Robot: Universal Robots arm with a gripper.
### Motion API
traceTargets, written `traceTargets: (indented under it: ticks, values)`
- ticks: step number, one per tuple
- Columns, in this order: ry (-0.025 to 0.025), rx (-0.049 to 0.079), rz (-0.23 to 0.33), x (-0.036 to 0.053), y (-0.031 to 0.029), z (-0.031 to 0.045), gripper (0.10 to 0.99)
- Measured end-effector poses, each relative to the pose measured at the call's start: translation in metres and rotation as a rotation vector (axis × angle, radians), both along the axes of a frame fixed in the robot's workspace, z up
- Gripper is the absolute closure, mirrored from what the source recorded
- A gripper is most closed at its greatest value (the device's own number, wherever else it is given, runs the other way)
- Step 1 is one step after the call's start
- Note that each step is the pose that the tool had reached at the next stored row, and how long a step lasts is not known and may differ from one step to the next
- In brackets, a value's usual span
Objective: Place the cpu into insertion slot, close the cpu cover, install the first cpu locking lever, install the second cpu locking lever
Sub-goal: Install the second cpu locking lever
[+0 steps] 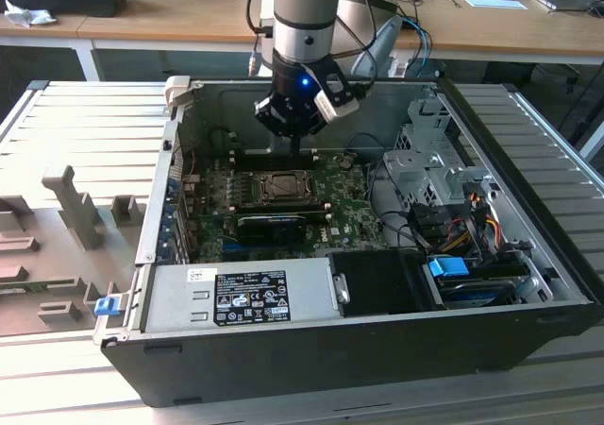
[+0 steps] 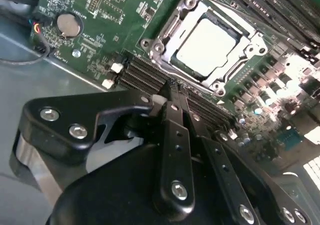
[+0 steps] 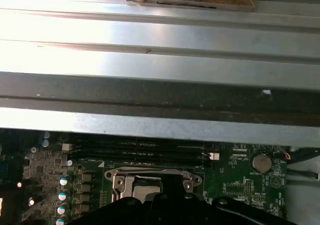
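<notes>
1. In the exterior view the gripper (image 1: 298,144) hangs from the arm (image 1: 305,14) inside the open computer case (image 1: 528,255), its black fingers pressed together and carrying nothing. Just below its tip lies the insertion slot (image 1: 280,188) on the green motherboard (image 1: 344,203). The power supply (image 1: 241,295) sits well in front of the tool, at the case's near edge, and the drive cage (image 1: 429,175) stands off toward the exterior view's right.

2. In the second wrist view the gripper (image 2: 167,92) comes to a closed point just short of the socket. The cpu (image 2: 207,42), with its pale silver top, lies seated in the insertion slot (image 2: 152,46). The cpu cover (image 2: 240,47) lies flat around it, its square window framing the chip. A round coin battery (image 2: 68,25) sits on the board off to one side of the tool. Whether the locking levers are latched cannot be told.

3. In the first wrist view the black gripper body (image 3: 175,205) overlaps the near part of the insertion slot (image 3: 120,177). Memory slots (image 3: 145,147) run just beyond the socket, and beyond them rises the case wall (image 3: 150,95).
</notes>
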State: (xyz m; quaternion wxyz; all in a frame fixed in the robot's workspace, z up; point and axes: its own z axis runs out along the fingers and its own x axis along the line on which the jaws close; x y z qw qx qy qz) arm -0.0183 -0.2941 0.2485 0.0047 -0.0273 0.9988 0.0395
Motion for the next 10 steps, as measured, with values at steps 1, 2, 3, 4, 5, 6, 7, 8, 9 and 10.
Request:
traceTargets:
  ticks: [1, 2, 3, 4, 5, 6, 7, 8, 9, 10]
  values:
    - [0.0001, 0.0, 0.0, -0.0004, -0.0044, -0.0001, 0.98]
    - [0.0002, 0.0, 0.0, -0.0005, -0.0076, -0.0002, 0.98]
    - [0.0003, 0.0, 0.0, -0.0006, -0.0104, -0.0003, 0.98]
    - [0.0004, 0.0, 0.0, -0.0007, -0.014, -0.0006, 0.98]
    - [0.0005, 0.0, 0.0, -0.0009, -0.0186, -0.001, 0.98]
    - [0.0011, 0.0, 0.0, -0.001, -0.0297, -0.0027, 0.98]
    - [0.0026, 0.0, 0.0, -0.0009, -0.0438, -0.0055, 0.98]
    - [0.0048, 0.0, 0.0, -0.001, -0.0555, -0.0089, 0.98]
    - [0.0067, 0.0, 0.002, -0.001, -0.0619, -0.0115, 0.98]
    - [0.0075, 0.0, 0.002, -0.0013, -0.0655, -0.0127, 0.98]
